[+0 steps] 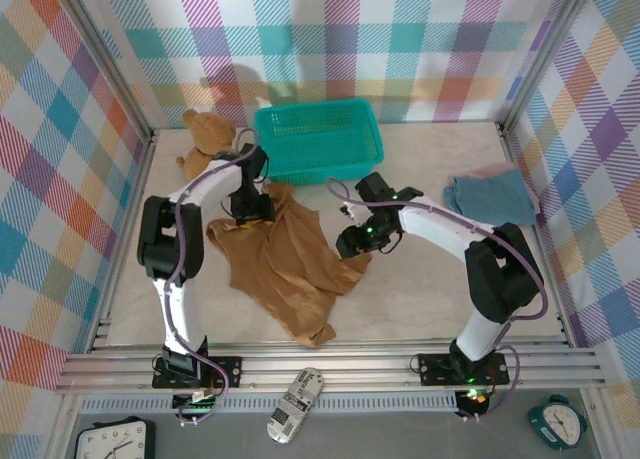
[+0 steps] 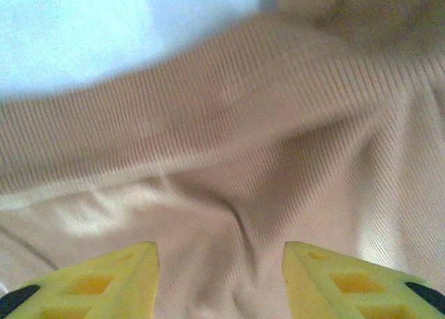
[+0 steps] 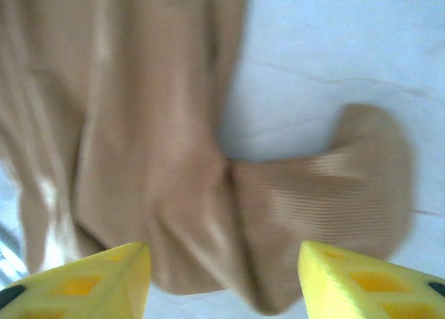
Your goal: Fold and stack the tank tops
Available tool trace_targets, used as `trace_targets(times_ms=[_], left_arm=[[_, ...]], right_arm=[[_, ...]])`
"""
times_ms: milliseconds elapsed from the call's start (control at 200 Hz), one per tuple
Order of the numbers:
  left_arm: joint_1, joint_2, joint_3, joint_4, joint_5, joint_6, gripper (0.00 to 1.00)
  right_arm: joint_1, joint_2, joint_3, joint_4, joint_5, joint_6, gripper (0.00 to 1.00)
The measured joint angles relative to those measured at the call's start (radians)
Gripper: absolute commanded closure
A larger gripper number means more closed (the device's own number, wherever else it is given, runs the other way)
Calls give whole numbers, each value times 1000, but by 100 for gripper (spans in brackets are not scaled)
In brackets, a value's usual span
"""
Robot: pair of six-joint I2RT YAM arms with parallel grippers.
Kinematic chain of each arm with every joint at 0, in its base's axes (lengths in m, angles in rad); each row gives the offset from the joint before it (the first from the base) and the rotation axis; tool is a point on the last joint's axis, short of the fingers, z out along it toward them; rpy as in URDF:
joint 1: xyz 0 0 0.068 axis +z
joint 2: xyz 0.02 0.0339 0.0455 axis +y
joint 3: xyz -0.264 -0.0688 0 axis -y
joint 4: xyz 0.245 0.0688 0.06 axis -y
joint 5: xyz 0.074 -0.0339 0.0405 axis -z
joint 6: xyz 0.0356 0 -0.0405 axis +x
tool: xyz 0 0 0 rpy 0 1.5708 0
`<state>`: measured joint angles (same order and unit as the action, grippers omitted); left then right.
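The ochre brown tank top [image 1: 285, 264] lies crumpled in the middle of the table. My left gripper [image 1: 250, 211] hovers over its upper left part, open, with ribbed cloth [image 2: 229, 159] between and below the yellow fingers [image 2: 111, 277]. My right gripper [image 1: 357, 241] is at the top's right edge, open, above a folded-over strap or corner [image 3: 320, 201]. At the far right of the table a slate blue top [image 1: 492, 197] lies folded on a dusty pink one [image 1: 497, 167].
A teal mesh basket [image 1: 318, 139] stands at the back centre, with a brown teddy bear [image 1: 205, 139] to its left. Plaid walls enclose the table on three sides. Bare white table [image 1: 420, 289] lies in front of the right arm.
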<state>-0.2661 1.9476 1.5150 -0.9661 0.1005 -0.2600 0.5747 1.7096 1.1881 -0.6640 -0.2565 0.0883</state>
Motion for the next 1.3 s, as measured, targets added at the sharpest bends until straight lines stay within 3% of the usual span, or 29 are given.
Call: trace_targets(times_ms=[130,260,385,525,635,800,880,970,1070,1160,1305], left_arm=[[-34,-193,-202,0,84,-87,48],[-149,-280,-374,8,138,-173,46],[-252,-296,-504,32,173,-254,45],[-308,-316,-623,83,195,-328,45],[-316,-319,-654,98,197,-362,56],[-316,-304,-647,100,188,-363,87],[-308,-288,-623,77,171,-339,100],[-270,-286,-602,58,134,-286,100],[-158,-286,-552,26,52,-216,100],[-55,-271,-444,-18,-14,-135,100],[16,-204,-289,-27,-82,-47,100]], right_arm=[[-31,62,2,8,35,-65,35],[-26,131,11,19,39,-105,38],[-24,158,11,15,16,-100,60],[-22,156,-1,21,-40,-45,80],[-11,140,-40,22,-83,2,92],[11,72,-86,3,-144,66,96],[16,12,-90,-8,-185,105,97],[22,-64,-92,-8,-247,157,97],[22,-134,-100,-5,-328,238,98],[23,-182,-133,28,-411,351,99],[23,-208,-199,69,-472,497,93]])
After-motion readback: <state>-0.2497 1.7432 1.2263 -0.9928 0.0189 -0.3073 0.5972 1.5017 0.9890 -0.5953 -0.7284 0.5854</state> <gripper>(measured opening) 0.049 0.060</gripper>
